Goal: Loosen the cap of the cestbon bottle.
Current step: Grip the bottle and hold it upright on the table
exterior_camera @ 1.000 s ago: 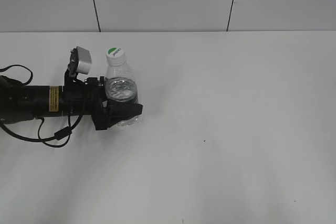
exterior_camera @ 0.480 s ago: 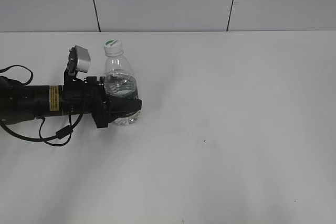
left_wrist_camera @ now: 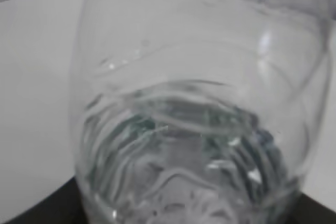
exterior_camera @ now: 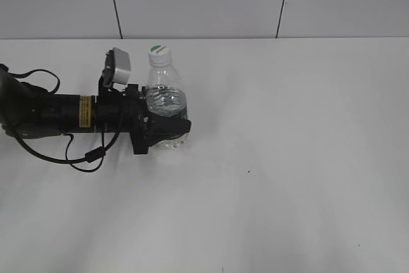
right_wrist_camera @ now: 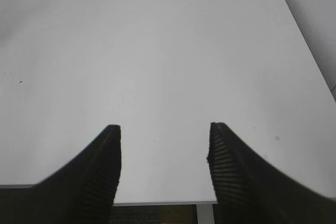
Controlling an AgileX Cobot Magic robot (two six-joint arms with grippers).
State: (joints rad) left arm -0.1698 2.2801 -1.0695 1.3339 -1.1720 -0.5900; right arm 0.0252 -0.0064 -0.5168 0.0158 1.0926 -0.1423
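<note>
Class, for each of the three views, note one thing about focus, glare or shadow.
Exterior view: sharp, even light, soft shadow under the cestbon bottle. Left wrist view: bottle fills the frame, blurred, with glare spots. Right wrist view: right tool dark against the bright table.

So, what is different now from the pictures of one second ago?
The left tool, closed around the small clear plastic water bottle, has carried it to the right across the white table; the arm reaches further into view. The bottle still stands about upright. Its small white screw cap is still on. The right tool is open over bare table.
</note>
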